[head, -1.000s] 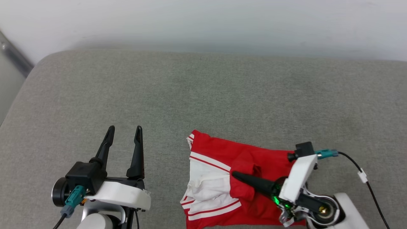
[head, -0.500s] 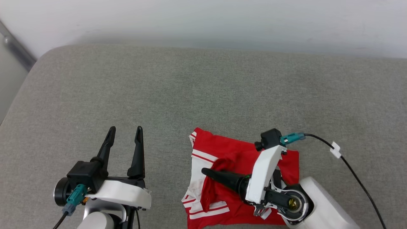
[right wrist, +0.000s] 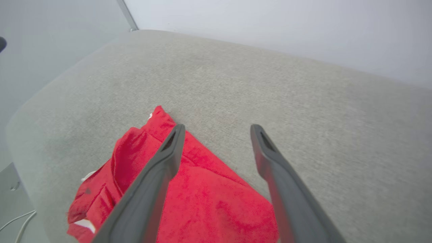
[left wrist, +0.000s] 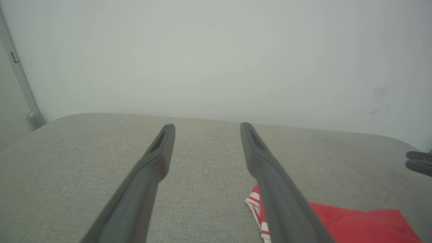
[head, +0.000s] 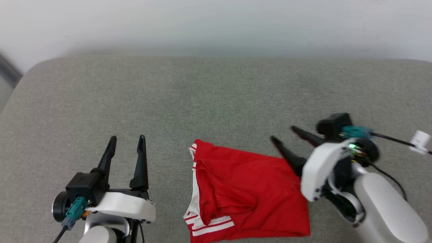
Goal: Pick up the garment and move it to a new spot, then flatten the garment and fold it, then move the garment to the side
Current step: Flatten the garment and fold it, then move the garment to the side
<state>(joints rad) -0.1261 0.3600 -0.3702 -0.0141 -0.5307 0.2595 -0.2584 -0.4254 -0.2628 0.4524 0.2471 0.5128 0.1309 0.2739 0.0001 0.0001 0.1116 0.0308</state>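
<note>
The garment (head: 246,192) lies folded into a red block with white striped trim along its left edge, on the grey cushion at the lower middle of the head view. My right gripper (head: 283,133) hovers open just past the garment's upper right corner, nothing between its fingers. In the right wrist view the garment (right wrist: 202,195) lies under and left of the open right gripper (right wrist: 217,130). My left gripper (head: 126,140) stands open and empty to the garment's left. The left wrist view shows the open left gripper (left wrist: 206,127) and the garment's corner (left wrist: 354,222).
The grey cushioned surface (head: 202,101) stretches wide behind and to both sides of the garment. A pale wall (head: 216,23) runs along its far edge. A black cable with a white clip (head: 420,141) trails from my right wrist.
My right gripper has opened and let go of the red fold, then drawn back up and to the right. The fold now lies flat over the white part. The camera has shifted slightly.
</note>
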